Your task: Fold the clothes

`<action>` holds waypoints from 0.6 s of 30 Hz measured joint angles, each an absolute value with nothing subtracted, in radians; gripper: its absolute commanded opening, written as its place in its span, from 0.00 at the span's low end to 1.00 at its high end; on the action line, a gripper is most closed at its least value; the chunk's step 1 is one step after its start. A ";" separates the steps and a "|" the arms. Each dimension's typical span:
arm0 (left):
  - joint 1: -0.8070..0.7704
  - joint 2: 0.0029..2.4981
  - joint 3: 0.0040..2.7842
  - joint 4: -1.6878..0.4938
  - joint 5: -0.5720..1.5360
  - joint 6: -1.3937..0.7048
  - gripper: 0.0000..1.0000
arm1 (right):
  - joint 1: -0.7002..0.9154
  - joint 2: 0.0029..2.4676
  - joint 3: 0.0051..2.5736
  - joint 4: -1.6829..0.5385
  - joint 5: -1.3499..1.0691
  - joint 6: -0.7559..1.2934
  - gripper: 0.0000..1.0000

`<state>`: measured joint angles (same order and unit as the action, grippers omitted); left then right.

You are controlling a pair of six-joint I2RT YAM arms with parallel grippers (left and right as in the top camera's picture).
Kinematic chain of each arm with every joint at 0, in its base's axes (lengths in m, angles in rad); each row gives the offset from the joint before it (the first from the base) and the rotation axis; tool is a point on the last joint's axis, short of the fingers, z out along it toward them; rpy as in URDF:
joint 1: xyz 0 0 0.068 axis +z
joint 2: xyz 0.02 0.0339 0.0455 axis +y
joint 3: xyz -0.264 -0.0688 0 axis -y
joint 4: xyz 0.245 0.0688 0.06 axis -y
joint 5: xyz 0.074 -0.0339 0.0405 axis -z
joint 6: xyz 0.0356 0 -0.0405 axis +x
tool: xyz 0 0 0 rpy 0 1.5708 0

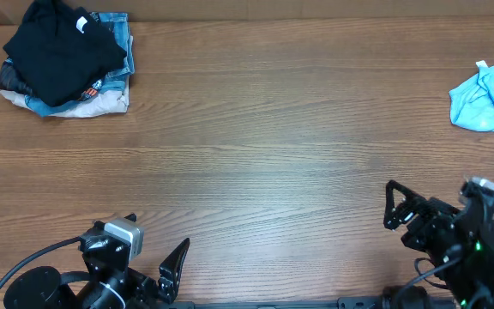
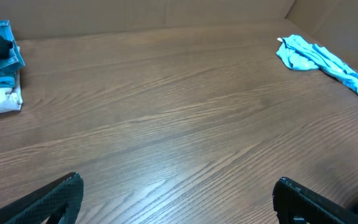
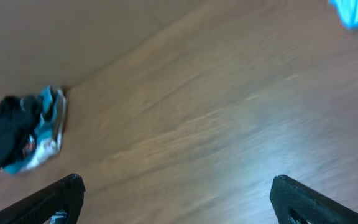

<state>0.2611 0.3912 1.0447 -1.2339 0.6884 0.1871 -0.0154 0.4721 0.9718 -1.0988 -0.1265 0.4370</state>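
Showing both arms raised high above the near edge of the wooden table (image 1: 256, 146), well apart from the laundry. The black T-shirt (image 1: 58, 51) lies crumpled on top of a small pile in the far left corner, its small white tag (image 1: 81, 24) turned upward; any writing on the tag is too small to read. Beneath it lie a blue garment (image 1: 123, 27), a white garment (image 1: 108, 104) and a strip of orange-and-white print (image 1: 94, 86), illegible at this size. A turquoise cloth (image 1: 487, 99) lies bunched at the far right edge. The left gripper (image 2: 179, 182) and the right gripper (image 1: 391, 206) both have their jaws spread wide, holding nothing.
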 measured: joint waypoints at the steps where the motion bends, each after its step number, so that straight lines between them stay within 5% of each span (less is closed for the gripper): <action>1: 0.261 0.391 1.045 -1.234 0.688 0.187 1.00 | -0.022 0.443 0.945 -1.068 -0.123 0.429 1.00; 18: 0.261 0.391 1.040 -1.234 0.688 0.187 1.00 | -0.031 0.080 0.324 -0.379 -0.123 0.184 1.00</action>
<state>0.2611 0.3912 1.0397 -1.2339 0.6884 0.1871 -0.0311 0.0803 0.3241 -0.3786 -0.1226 0.1841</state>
